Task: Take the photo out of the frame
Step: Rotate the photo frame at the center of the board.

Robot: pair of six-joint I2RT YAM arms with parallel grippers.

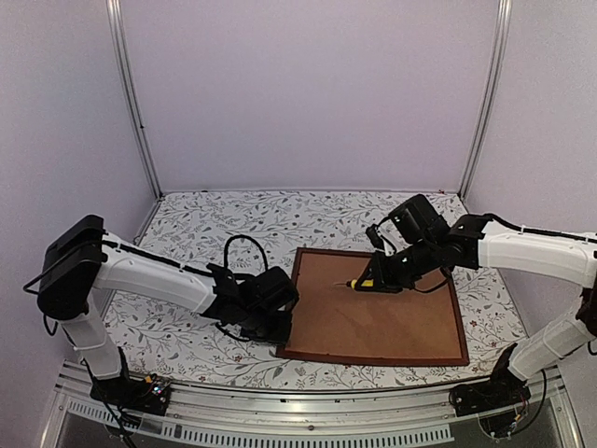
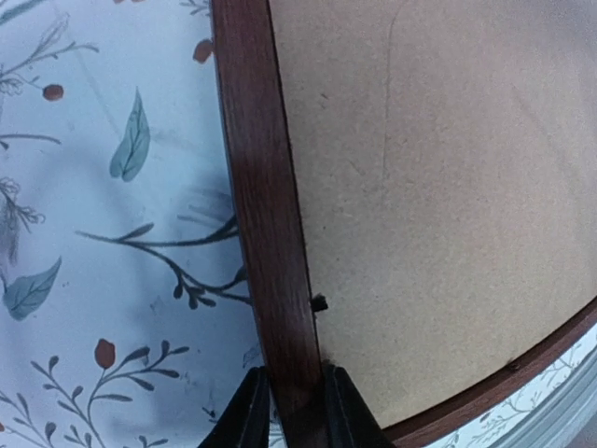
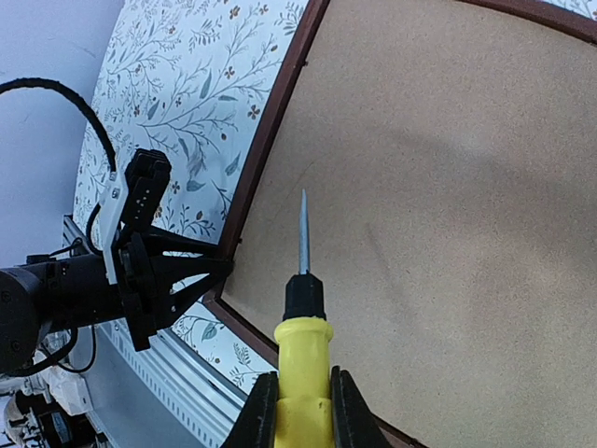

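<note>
Left tool pinches the frame at its left rail; right tool grips a yellow screwdriver. Work its tip flat under the retaining tab on that rail.

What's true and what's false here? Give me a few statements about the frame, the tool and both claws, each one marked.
1. The frame lies face down, with its backing board facing up. True.
2. The left claw hangs open, clear of the frame. False: it pinches the frame's left rail near the near corner.
3. The right claw grips a yellow-handled tool with a pointed metal tip. True.
4. The backing board has been lifted out onto the cloth. False: it sits inside the frame.
</note>
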